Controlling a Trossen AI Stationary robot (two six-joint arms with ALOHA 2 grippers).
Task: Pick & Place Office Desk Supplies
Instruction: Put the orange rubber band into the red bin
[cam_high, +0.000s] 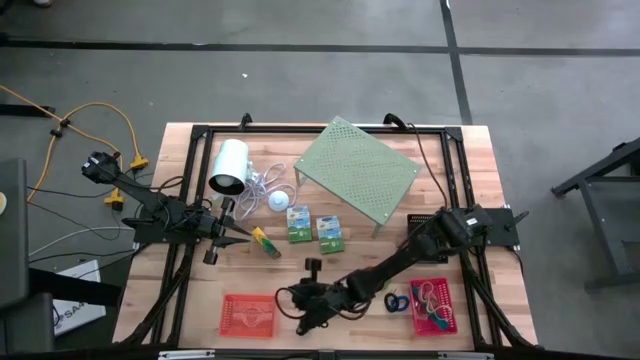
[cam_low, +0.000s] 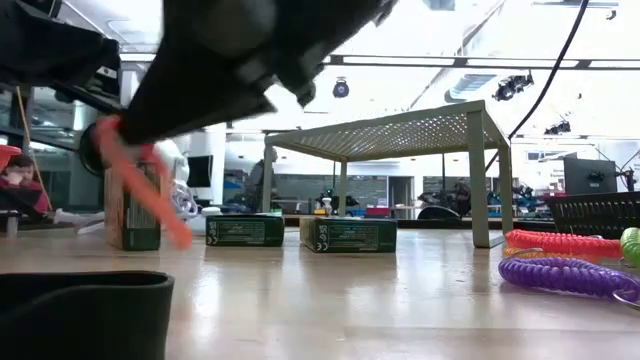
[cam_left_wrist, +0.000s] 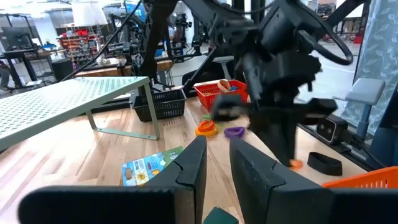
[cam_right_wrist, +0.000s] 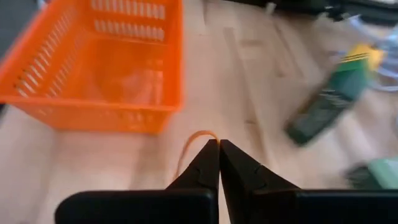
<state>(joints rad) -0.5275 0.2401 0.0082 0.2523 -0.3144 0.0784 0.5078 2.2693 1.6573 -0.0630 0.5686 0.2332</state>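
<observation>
At the left side we see the left gripper (cam_high: 243, 236) well above the table, just beside the yellow-green marker (cam_high: 266, 242); its fingers (cam_left_wrist: 189, 167) stand a little apart and hold nothing. Near the front edge sits the red basket (cam_high: 247, 314). Just to its right, the right gripper (cam_high: 298, 316) has its fingers (cam_right_wrist: 205, 163) pressed together, pinching a thin orange rubber-band loop (cam_right_wrist: 191, 144) above the wood. The two green-white boxes (cam_high: 315, 227) lie in the middle, before the pale green shelf (cam_high: 357, 169). At far right is the pink basket (cam_high: 433, 306).
</observation>
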